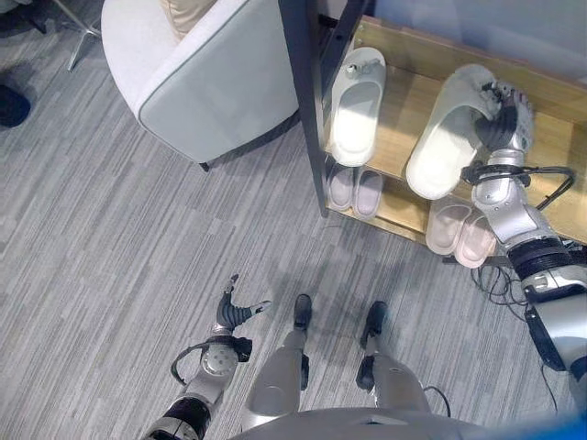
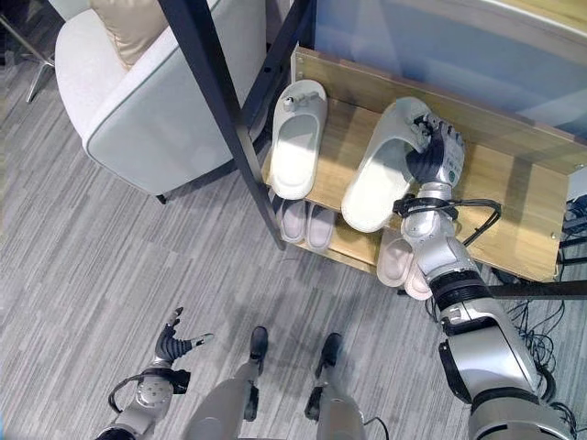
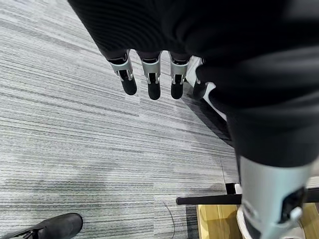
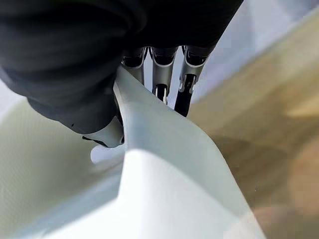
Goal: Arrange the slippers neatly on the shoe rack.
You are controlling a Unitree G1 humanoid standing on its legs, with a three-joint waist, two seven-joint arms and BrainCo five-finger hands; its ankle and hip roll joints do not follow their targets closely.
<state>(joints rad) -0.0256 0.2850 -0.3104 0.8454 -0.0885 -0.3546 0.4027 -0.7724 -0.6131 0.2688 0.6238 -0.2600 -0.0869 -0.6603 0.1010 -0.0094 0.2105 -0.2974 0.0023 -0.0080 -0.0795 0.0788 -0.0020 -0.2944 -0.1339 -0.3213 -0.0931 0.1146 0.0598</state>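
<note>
— On and above the shoe rack's [image 2: 537,261] upper wooden shelf, what do we have?

— We see two white slippers there. One white slipper [image 2: 297,137] lies flat near the shelf's left end, just beside the dark upright post [image 2: 220,101]. The other white slipper [image 2: 381,170] is held up above the middle of the shelf, angled, its heel end over the front edge.

— And our right hand [image 2: 438,156]?

— It is clamped on that middle slipper's strap at the toe end. In the right wrist view we see the fingers [image 4: 162,74] on one side of the strap's edge and the thumb on the other, pinching it.

— Anything on the lower shelf?

— Two pairs of pale pink slippers: one pair [image 2: 308,223] under the left white slipper, another pair [image 2: 401,264] under our right forearm.

— Our left hand [image 1: 237,310]?

— It hangs low over the grey carpet [image 1: 110,266], well apart from the rack, fingers straight and spread, holding nothing.

— What else is around?

— A white armchair [image 1: 202,82] stands just beside the rack's left end.
</note>
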